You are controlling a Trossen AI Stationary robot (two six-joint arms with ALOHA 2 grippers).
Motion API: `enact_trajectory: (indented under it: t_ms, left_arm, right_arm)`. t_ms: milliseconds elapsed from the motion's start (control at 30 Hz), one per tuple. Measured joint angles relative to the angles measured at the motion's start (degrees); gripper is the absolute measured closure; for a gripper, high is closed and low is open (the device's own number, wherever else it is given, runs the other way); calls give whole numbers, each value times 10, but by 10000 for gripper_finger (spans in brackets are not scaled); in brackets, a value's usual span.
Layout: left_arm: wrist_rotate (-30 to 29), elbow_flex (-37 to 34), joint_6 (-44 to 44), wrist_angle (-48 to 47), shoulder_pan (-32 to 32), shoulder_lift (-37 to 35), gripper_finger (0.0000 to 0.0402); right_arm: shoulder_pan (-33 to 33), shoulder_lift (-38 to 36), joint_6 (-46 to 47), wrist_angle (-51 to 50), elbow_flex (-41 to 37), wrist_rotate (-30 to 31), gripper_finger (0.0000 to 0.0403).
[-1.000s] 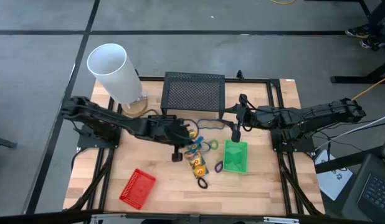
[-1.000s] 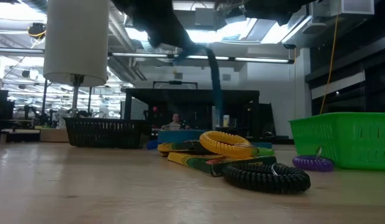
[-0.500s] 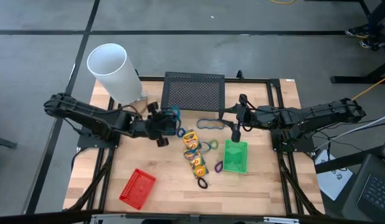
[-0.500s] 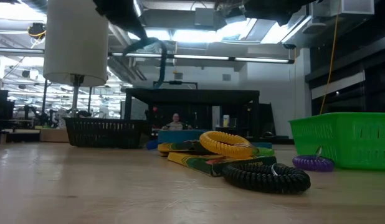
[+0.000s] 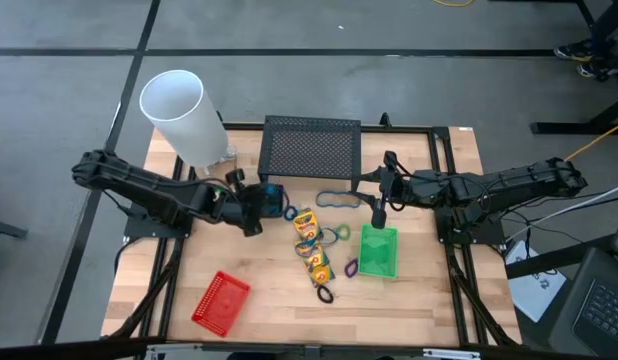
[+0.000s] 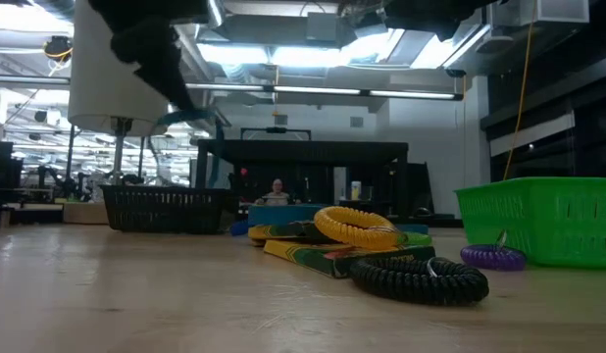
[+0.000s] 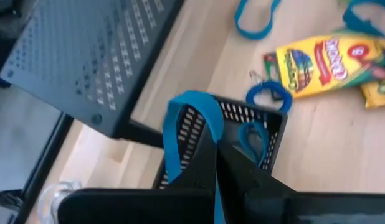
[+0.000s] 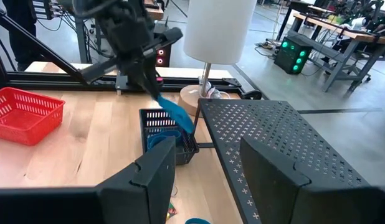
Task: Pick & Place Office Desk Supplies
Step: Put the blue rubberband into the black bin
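Observation:
My left gripper (image 5: 252,207) is shut on a blue band loop (image 7: 185,118) right over a small black mesh basket (image 7: 267,127), which stands on the table with another blue loop (image 7: 251,138) in it. In the right wrist view the band (image 8: 174,112) slants down to the black basket (image 8: 162,134). The crayon boxes (image 5: 311,245) lie mid-table with a yellow coil (image 6: 357,226), a black coil (image 6: 416,277) and a purple coil (image 6: 492,257) nearby. My right gripper (image 5: 377,212) hangs part open beyond the green basket (image 5: 379,250), by the black mesh stand's front right corner. My left gripper pinches the blue band (image 7: 208,134) between its two fingers, where the loop's two ends come together. The fingers slant down from the table's left side. The loop arches out beyond the fingertips over the black basket's rim; whether it touches the basket I cannot tell.
A red basket (image 5: 221,300) sits near the front left. A big white cylinder (image 5: 184,118) stands at the back left, a wide black mesh stand (image 5: 311,148) at the back middle. A loose blue loop (image 5: 334,198) and a green one (image 5: 339,233) lie beside the crayon boxes.
My left gripper has carried the blue band from above the crayon boxes toward the table's left and tipped its fingers downward. The band, which hung straight down a second ago, now slants over the black basket. My right gripper has kept still.

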Motion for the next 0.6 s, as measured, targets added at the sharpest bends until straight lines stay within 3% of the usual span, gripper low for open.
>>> enact_trajectory:
  t_ms: [367,600]
  left_arm:
    - [22,-71,-33,53,0,1,399]
    - [61,-73,-10,69,22,1,399]
  right_arm:
    - [0,0,0,0,0,0,222]
    - [0,0,0,0,0,0,222]
